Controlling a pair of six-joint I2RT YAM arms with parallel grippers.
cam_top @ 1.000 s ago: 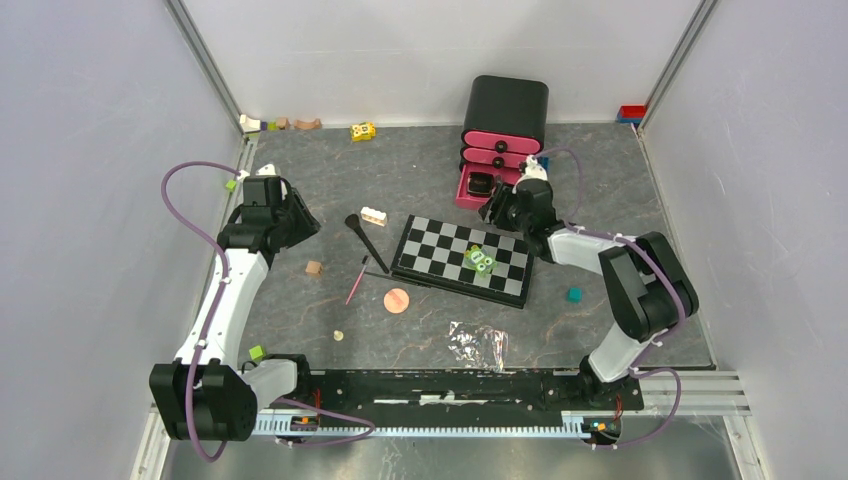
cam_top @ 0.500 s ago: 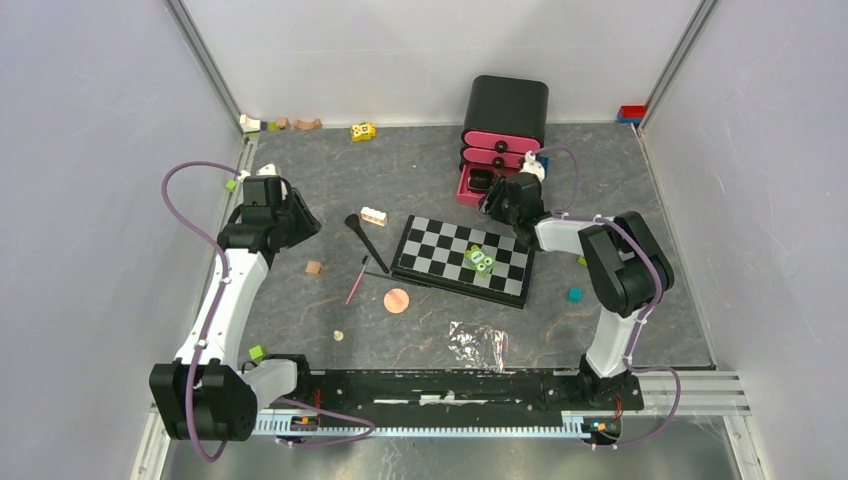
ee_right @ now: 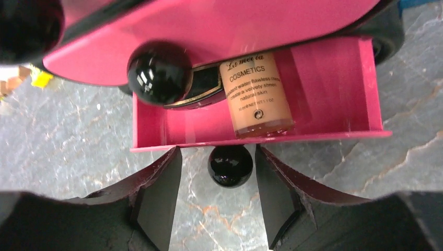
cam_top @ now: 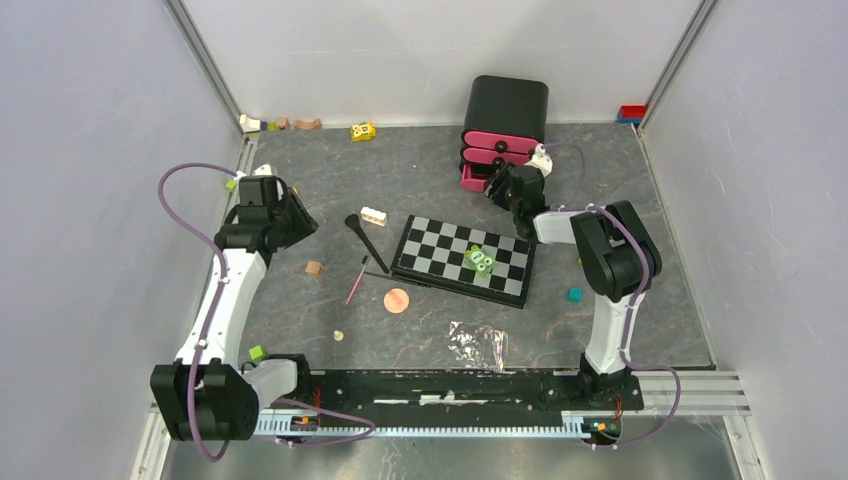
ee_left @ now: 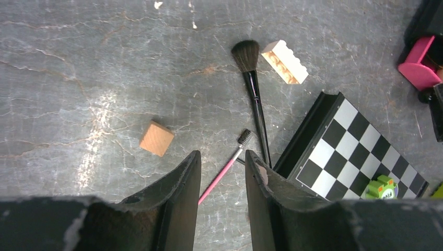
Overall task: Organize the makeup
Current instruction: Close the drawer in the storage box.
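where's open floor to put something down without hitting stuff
Widest bare patch: between the yellow toy, the drawer unit and the white brick. Also free: between the drawer unit and the right wall. Crowded: brush, pink pencil and peach puff bunched against the chequered board's left edge.

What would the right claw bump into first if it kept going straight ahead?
Probably the black knob of the open pink drawer, sitting between the fingers of the right claw, though depth is unclear.
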